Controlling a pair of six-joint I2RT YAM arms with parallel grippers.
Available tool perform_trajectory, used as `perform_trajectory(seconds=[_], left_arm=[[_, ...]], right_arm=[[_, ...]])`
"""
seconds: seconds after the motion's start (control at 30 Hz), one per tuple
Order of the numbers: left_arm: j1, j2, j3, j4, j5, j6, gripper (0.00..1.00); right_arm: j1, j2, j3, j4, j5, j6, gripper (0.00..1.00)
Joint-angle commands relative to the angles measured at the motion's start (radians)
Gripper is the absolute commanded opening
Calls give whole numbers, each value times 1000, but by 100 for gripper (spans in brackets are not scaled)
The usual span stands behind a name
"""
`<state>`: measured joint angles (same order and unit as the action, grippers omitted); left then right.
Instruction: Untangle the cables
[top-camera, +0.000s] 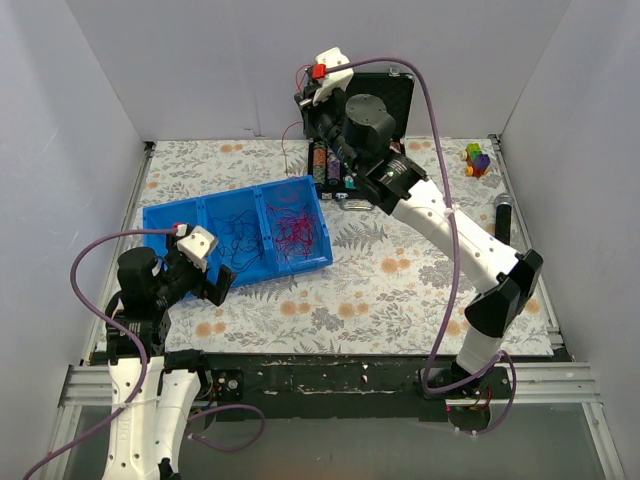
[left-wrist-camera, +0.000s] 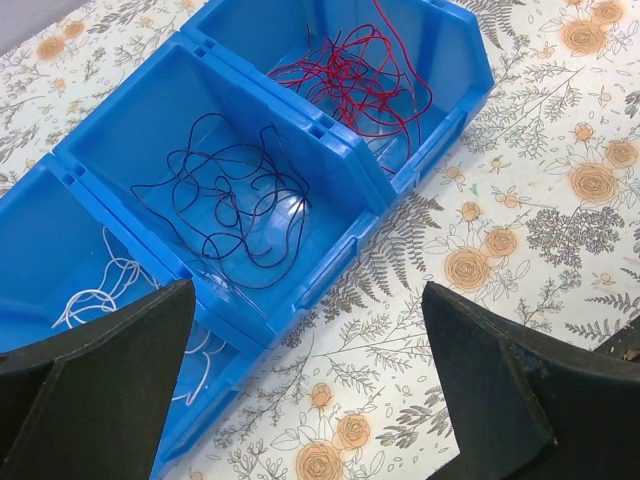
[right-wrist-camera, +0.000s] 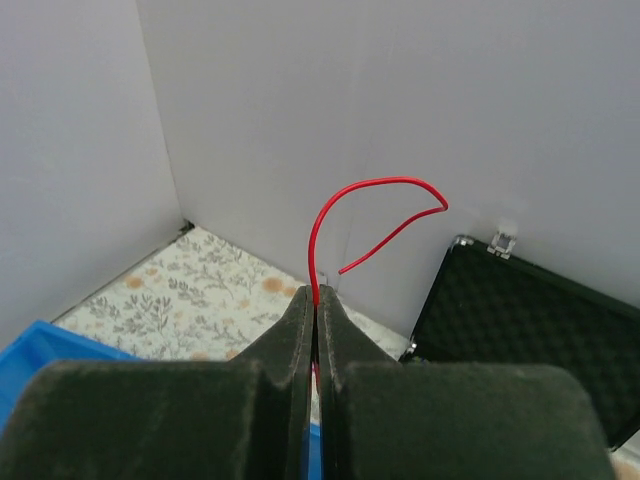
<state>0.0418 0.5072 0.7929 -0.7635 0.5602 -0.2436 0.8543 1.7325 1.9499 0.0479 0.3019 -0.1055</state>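
Observation:
A blue three-compartment bin (top-camera: 158, 214) lies left of centre on the floral table. Its right compartment holds tangled red cables (top-camera: 296, 228), the middle one a dark navy cable (left-wrist-camera: 235, 200) and the left one a white cable (left-wrist-camera: 95, 295). My right gripper (right-wrist-camera: 316, 292) is raised high at the back wall, shut on one red cable (right-wrist-camera: 375, 190) whose free end curls above the fingers. My left gripper (left-wrist-camera: 308, 292) hangs open over the bin's near wall (left-wrist-camera: 340, 260) and the tablecloth, with nothing between its fingers.
An open black case (top-camera: 390, 90) stands at the back wall, with battery-like items (top-camera: 325, 165) in front of it. Coloured blocks (top-camera: 477, 160) and a dark cylinder (top-camera: 503, 215) sit at the right. White walls close in three sides.

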Motion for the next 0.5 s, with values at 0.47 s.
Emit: perform_trajectory(seconds=[0.47], left_arm=[[-5, 7, 5, 16, -6, -16, 98]], right_arm=[[14, 73, -463, -3, -50, 247, 1]])
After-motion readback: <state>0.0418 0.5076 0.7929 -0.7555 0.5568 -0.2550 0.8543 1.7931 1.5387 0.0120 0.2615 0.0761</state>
